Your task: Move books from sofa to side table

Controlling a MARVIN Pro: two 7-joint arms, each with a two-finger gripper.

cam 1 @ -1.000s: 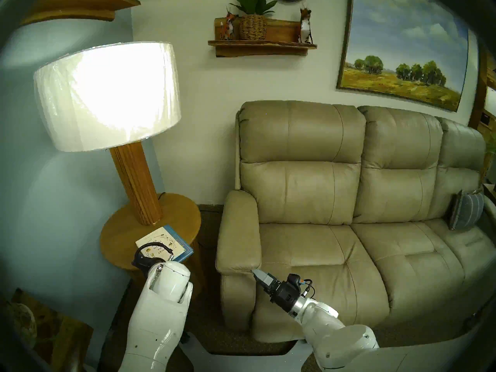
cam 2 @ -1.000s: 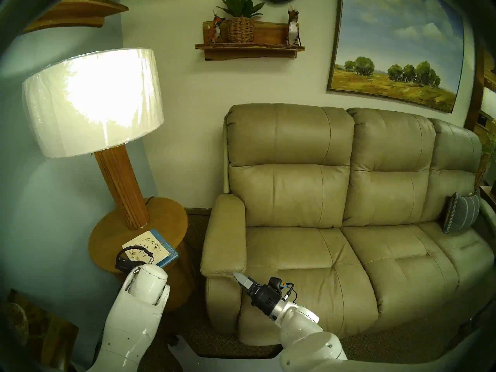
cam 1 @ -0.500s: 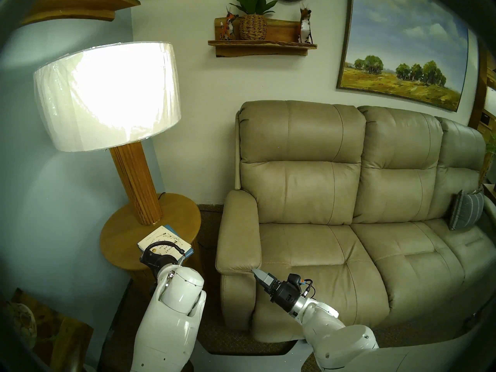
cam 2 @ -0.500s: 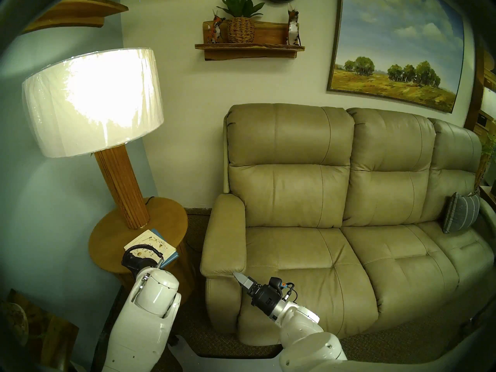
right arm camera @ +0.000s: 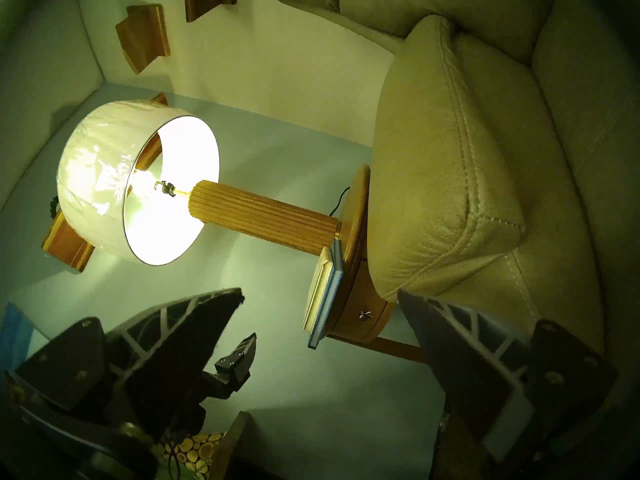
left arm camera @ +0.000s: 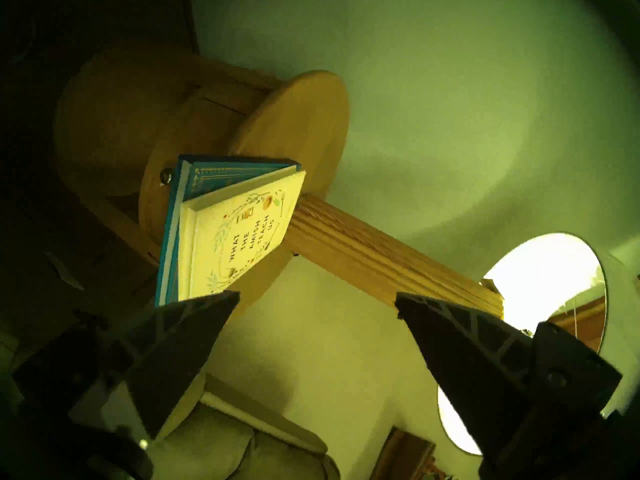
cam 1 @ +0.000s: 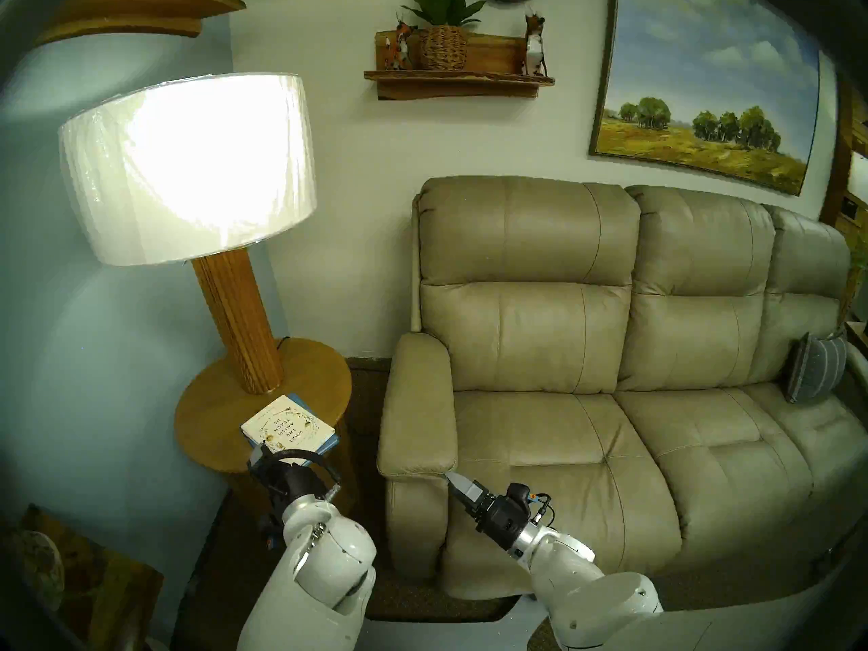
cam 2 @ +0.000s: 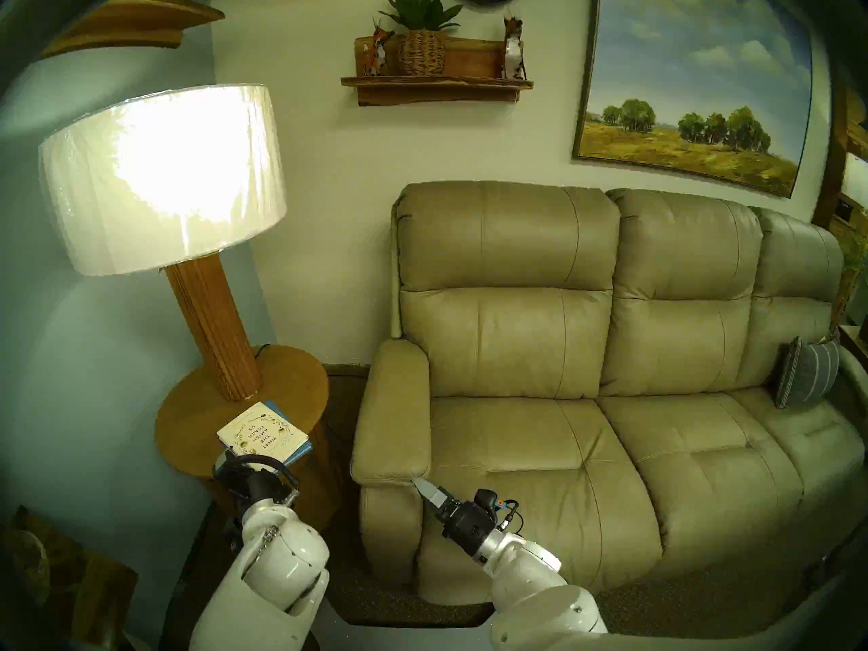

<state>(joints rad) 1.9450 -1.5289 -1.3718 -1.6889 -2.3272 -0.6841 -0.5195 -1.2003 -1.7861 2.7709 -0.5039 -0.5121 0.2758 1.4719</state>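
Left arm is pulling back from the books since a moment earlier; its black wrist, which was covering the cream cover, is now sitting clear of the stack's near corner. Right arm is barely shifting.

Nearest: left gripper [left arm camera: 317,308] is hanging just off the side table's near edge, jaws spread wide and holding nothing. Likely reason: the drop is done and it is backing out so as not to drag the stack.

Right gripper [right arm camera: 320,297] is idling at the front end of the sofa [cam 1: 587,448] armrest, jaws also wide and empty, probably parked out of the left arm's way.

Next out: both books are lying flat on the side table [cam 1: 211,401], near its front rim. Cream book [cam 1: 287,427] is sitting on top of the turquoise book [cam 1: 331,444], slightly askew, so blue edges are showing. The stack is overhanging the worktop rim a little, seemingly kept forward because the lamp [cam 1: 235,316] base is taking the middle.

Writing: cream cover is reading "WHAT THE AMISH TEACH US". Turquoise cover is showing only a gilt border; no title legible.

Farthest: sofa seats are showing no books, just a grey cushion [cam 1: 815,373] at the far end.
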